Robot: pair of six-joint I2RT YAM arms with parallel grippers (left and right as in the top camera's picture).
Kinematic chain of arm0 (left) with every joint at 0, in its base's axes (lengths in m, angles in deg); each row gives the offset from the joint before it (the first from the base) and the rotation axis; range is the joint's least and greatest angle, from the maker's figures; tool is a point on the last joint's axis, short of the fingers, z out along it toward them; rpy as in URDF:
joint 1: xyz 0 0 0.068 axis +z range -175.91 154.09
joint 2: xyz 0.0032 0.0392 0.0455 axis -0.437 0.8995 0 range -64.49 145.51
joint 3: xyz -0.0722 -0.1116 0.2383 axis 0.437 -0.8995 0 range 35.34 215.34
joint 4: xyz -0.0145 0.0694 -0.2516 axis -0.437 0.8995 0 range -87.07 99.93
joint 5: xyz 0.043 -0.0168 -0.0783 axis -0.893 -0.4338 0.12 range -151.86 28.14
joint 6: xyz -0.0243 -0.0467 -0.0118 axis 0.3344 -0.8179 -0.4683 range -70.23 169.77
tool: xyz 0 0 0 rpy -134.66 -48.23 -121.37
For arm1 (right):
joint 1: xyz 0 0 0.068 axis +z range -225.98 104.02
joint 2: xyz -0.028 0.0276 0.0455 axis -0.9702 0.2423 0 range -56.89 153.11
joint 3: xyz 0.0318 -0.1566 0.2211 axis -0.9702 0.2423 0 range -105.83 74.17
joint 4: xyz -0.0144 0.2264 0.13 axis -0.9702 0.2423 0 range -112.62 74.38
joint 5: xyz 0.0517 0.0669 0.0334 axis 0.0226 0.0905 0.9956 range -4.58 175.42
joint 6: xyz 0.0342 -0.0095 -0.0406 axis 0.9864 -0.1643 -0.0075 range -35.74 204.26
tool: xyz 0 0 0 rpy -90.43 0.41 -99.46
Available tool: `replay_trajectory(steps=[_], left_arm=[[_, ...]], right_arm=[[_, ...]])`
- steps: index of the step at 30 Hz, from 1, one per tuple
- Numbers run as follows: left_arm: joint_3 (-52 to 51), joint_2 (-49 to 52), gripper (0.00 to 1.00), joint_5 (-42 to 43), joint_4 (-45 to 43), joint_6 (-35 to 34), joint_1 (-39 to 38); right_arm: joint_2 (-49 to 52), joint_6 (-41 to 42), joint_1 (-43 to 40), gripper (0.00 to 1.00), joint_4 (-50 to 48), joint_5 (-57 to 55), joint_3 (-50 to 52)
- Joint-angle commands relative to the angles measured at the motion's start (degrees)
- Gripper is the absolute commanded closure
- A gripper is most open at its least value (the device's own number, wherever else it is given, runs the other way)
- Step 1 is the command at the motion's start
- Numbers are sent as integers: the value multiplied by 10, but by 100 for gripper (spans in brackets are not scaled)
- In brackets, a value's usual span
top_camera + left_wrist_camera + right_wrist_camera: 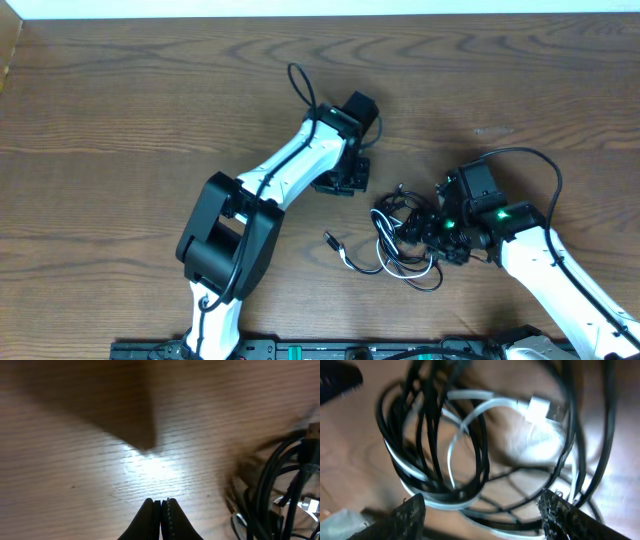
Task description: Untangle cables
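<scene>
The cables (400,235) lie in one tangled heap of black loops and a white cord on the wooden table, right of centre. A black plug end (330,240) sticks out to the left. My left gripper (345,184) is shut and empty, just up-left of the heap. In the left wrist view its fingertips (162,506) press together above bare wood, with the black cables (280,485) off to the right. My right gripper (482,510) is open over the heap. Its fingers (410,517) straddle black loops (430,435) and the white cord with its plug (540,410).
Thicker black arm wires (300,85) loop above the left wrist and the right wrist (535,160). A dark rail (300,350) runs along the table's near edge. The table's far edge (320,14) lies at the top of the overhead view.
</scene>
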State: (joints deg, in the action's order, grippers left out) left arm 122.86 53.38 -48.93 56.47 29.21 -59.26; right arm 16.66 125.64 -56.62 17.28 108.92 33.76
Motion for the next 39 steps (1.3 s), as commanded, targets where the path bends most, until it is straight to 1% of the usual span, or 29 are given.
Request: replay_trajectory(steps=[1, 3, 4, 5, 6, 7, 8, 9, 10, 11, 13, 15, 18, 23, 25, 28, 31, 32, 33, 36, 39], left_arm=[[1, 0, 93, 15, 14, 15, 6], [1, 0, 92, 16, 27, 19, 6], [1, 0, 88, 38, 34, 38, 6], [1, 0, 84, 71, 34, 66, 6], [1, 0, 79, 117, 34, 103, 6], [1, 0, 76, 158, 34, 135, 6], [1, 0, 75, 198, 34, 161, 6], [1, 0, 68, 236, 34, 177, 6], [1, 0, 63, 256, 31, 180, 6], [1, 0, 57, 271, 29, 180, 6], [1, 0, 44, 287, 27, 179, 6], [1, 0, 41, 291, 27, 176, 5], [1, 0, 41, 291, 27, 142, 2], [1, 0, 40, 291, 23, 104, -12], [1, 0, 40, 291, 17, 92, -22], [1, 0, 40, 289, 9, 81, -38], [1, 0, 40, 268, 5, 57, -55], [1, 0, 42, 258, 4, 54, -59], [1, 0, 47, 248, 4, 54, -63], [1, 0, 69, 217, 3, 54, -70], [1, 0, 69, 181, 4, 54, -69]], right_arm=[[-3, -47, -2, 31, -19, -49, -6], [-3, -67, -2, 31, -25, -49, -6], [-3, -68, -1, 49, -33, -44, -6], [-3, -69, -1, 64, -38, -37, -6], [-2, -78, -1, 74, -47, -26, -6], [-3, -90, -1, 76, -56, -14, -6], [-2, -106, -1, 74, -64, -3, -6], [-3, -126, -1, 68, -72, 8, -6], [-3, -142, -1, 65, -74, 11, -6], [-3, -157, -1, 62, -73, 10, -6], [-3, -189, -2, 61, -66, 6, -6], [-3, -199, -3, 60, -59, -1, -6], [-3, -198, -3, 59, -47, -31, -6], [-3, -201, -3, 57, -48, -51, -6], [-2, -201, -6, 57, -45, -66, -6], [-3, -200, -13, 54, -38, -91, -6], [-3, -201, -22, 52, -28, -116, -6], [-3, -200, -24, 52, -23, -124, -6], [-3, -200, -26, 51, -17, -134, -6], [-3, -200, -38, 52, 1, -153, -6], [-3, -200, -62, 53, 15, -154, -6]])
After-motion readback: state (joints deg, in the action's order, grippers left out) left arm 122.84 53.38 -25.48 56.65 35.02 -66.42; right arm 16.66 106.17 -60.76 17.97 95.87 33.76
